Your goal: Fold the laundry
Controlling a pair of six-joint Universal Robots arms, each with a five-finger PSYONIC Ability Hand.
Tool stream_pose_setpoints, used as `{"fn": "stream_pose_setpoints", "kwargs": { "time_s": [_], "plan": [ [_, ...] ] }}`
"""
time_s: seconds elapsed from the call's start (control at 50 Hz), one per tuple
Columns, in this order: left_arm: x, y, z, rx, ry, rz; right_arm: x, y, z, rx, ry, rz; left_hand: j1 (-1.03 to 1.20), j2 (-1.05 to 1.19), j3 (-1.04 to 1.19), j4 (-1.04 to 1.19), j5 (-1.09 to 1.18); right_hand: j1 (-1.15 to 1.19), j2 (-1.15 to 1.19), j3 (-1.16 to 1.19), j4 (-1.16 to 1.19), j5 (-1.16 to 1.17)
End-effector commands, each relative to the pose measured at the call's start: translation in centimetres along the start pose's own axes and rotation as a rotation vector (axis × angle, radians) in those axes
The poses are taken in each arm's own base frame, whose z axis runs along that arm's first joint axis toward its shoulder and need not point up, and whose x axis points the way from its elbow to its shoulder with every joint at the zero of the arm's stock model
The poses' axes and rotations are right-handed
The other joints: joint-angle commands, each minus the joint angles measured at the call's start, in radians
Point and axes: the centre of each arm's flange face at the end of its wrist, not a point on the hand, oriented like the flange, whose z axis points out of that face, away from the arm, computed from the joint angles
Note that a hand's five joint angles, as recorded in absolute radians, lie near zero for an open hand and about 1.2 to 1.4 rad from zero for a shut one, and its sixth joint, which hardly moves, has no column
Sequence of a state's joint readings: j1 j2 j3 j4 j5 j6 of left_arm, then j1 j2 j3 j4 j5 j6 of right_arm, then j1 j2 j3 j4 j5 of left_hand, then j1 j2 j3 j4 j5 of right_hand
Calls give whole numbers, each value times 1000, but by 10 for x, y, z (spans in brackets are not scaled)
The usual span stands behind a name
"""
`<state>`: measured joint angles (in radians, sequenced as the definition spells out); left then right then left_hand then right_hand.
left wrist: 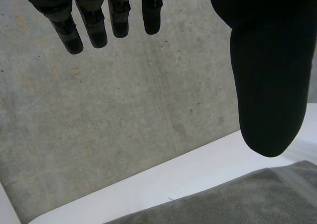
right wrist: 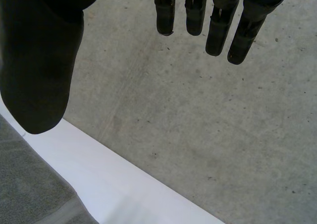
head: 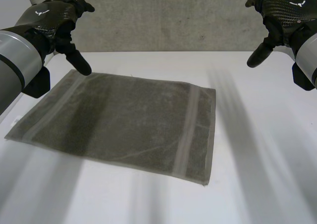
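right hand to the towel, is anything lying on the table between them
No. In the head view the stretch between the right hand and the nearest edge of the towel is bare white table.

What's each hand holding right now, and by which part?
Nothing. The left hand and right hand are both open; the grey towel lies flat on the table, ungripped.
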<state>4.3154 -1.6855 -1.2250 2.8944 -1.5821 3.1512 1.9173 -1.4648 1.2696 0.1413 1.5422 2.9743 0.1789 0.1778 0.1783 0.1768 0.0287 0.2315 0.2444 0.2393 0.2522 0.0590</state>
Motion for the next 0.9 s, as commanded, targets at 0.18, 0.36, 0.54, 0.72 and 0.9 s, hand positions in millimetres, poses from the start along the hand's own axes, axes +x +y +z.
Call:
{"fn": "stream_pose_setpoints", "kwargs": {
  "time_s": [0.18,0.36,0.54,0.72,0.9],
  "plan": [
    [-1,-3,0,11,-12,12,0,1,0,-2,1,-4,8,9,9,10,-16,-57,-70,-65,-78,-59],
    [-1,-2,-1,18,-7,12,-10,17,-5,-51,-55,-5,8,9,9,10,-16,-57,-70,-65,-78,-59],
    [-1,-2,-1,16,-7,12,-42,63,-27,-210,-311,31,8,9,9,10,-16,-57,-70,-65,-78,-59],
    [-1,-1,-1,13,-7,9,-73,148,-51,-386,-468,74,8,9,9,10,-16,-38,-51,-46,-59,-40],
    [-1,4,0,1,-7,9,-83,192,-63,-349,-485,3,8,9,9,10,-16,124,111,116,103,122]
  ]
}}
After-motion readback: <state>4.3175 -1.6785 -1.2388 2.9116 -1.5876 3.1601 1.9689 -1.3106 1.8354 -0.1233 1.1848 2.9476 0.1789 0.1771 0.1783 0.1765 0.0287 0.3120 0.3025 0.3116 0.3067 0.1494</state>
